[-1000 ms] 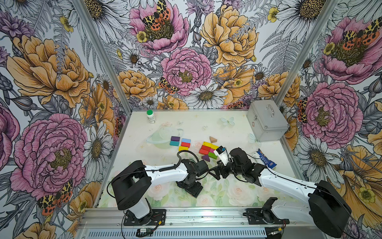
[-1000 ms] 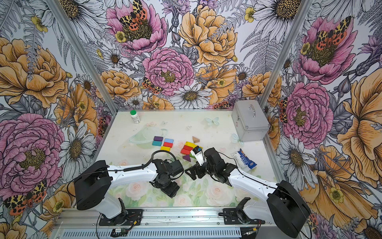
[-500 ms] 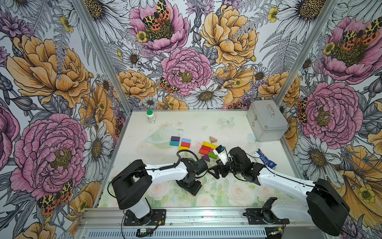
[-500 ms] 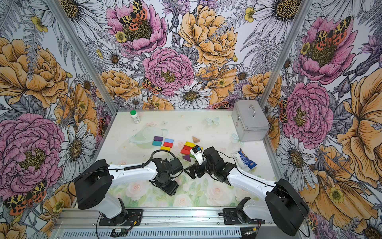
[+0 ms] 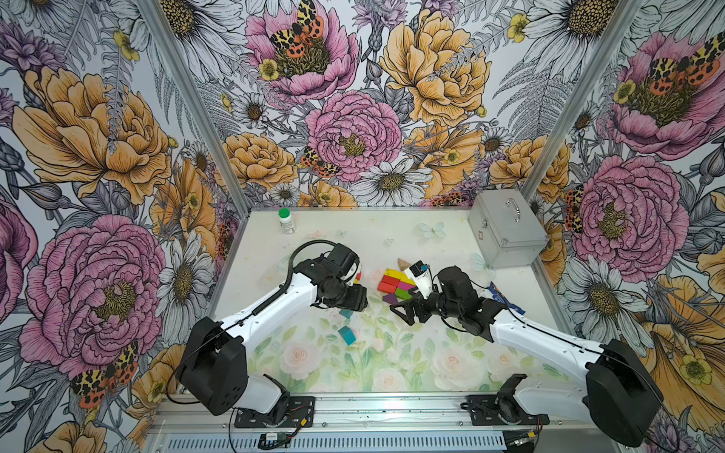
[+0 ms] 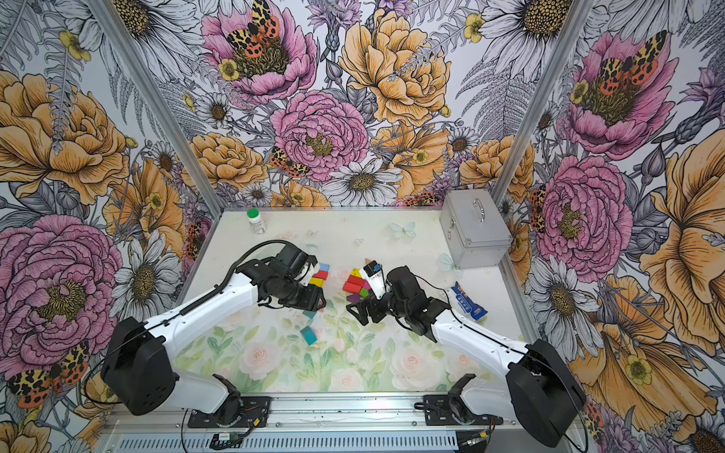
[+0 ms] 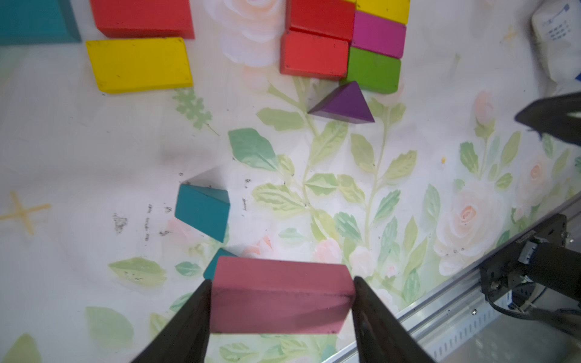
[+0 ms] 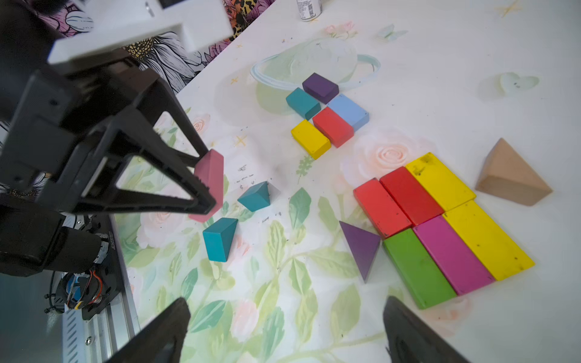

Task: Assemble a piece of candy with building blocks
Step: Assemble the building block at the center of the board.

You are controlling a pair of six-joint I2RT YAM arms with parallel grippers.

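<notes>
Pink brick [image 7: 279, 295]: clamped by its ends in the left gripper [image 7: 281, 283], left of centre over the table [image 5: 451, 345], just beside a far teal triangle [image 8: 256, 196] and a near teal triangle [image 8: 220, 239]. Right gripper [image 8: 286, 303]: jaws spread wide with nothing between them, held right of centre, just near of the six-brick slab [image 8: 440, 226] of red, yellow, magenta and green bricks laid touching, with a purple triangle [image 8: 361, 248] at its near-left corner and a tan triangle [image 8: 509, 179] just beyond its far side. Five-brick group [image 8: 327, 116]: purple, teal, light blue, red and yellow, set farther left.
</notes>
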